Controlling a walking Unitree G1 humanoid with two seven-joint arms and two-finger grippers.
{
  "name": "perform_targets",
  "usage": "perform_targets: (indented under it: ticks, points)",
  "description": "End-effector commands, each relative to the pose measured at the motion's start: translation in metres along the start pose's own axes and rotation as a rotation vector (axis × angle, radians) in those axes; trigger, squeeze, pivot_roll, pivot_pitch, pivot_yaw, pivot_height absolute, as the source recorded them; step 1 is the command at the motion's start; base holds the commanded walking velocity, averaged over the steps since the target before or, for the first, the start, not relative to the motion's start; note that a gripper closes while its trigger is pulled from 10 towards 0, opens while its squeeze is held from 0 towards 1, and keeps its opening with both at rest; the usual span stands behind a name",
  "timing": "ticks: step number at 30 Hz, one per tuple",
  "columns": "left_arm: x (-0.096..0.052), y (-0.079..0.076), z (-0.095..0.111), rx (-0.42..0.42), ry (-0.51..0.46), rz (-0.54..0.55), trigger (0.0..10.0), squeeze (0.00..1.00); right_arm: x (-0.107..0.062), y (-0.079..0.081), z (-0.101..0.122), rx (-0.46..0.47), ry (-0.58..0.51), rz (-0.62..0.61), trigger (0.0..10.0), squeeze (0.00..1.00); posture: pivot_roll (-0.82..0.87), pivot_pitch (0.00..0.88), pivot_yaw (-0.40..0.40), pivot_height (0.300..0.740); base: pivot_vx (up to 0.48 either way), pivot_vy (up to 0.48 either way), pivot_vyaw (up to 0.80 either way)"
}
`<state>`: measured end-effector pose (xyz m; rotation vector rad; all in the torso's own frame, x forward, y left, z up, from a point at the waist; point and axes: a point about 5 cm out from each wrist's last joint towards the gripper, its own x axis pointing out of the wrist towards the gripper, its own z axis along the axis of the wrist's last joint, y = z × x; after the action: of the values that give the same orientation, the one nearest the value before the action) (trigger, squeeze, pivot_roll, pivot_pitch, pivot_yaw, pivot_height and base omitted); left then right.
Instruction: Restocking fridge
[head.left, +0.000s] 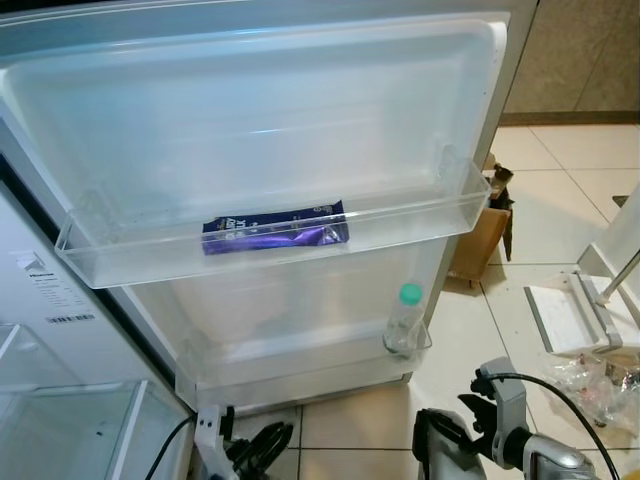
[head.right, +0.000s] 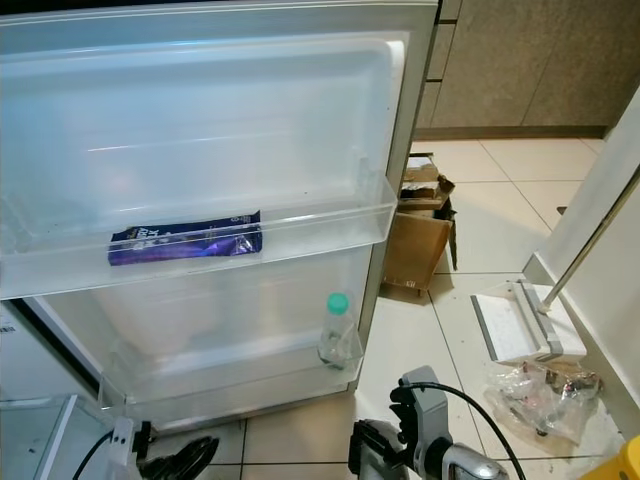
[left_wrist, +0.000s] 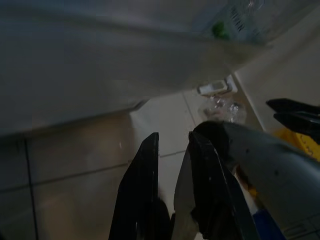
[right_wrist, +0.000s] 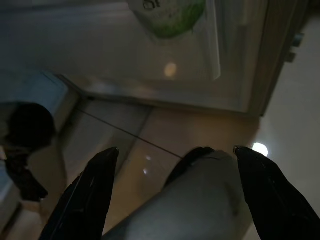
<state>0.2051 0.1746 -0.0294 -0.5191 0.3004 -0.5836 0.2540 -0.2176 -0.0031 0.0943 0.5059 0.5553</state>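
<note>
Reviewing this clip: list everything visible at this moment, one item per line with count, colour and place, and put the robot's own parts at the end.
fridge door: one, white, swung open ahead
upper door shelf: one, clear plastic, across the door
purple packet: one, purple and dark blue, lying flat in the upper door shelf
lower door shelf: one, clear plastic, near the door's bottom
water bottle: one, clear with green cap, upright at the lower shelf's right end
cardboard box: one, brown, open, on the floor right of the door
plastic bag: one, clear, crumpled on the tiles at right
left gripper: black fingers close together, low over the tiles
right gripper: black fingers spread apart, low over the tiles
</note>
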Motion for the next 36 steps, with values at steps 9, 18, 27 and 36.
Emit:
perform_targets:
  ticks: [9,18,27,36]
  points:
    - [-0.001,0.0,0.003,0.005,-0.026,-0.022,10.0,0.0,-0.006,-0.002,-0.01,0.036,0.01,-0.013,10.0,0.0,-0.05,0.12,0.002,0.538,0.0,0.0,0.0]
    - [-0.006,0.001,-0.003,-0.011,0.003,-0.004,10.0,0.0,-0.009,-0.007,-0.012,0.04,0.007,-0.049,10.0,0.0,-0.05,0.119,0.003,0.573,0.0,0.0,0.0]
    - [-0.012,0.002,-0.012,-0.038,0.034,0.032,10.0,0.0,-0.01,-0.011,-0.019,0.015,0.065,-0.147,10.0,0.0,-0.05,0.114,0.004,0.608,0.0,0.0,0.0]
    - [-0.022,0.01,-0.03,-0.073,0.156,0.205,10.0,0.0,-0.016,-0.009,-0.034,0.041,0.115,-0.169,10.0,0.0,-0.05,0.113,0.0,0.608,0.0,0.0,0.0]
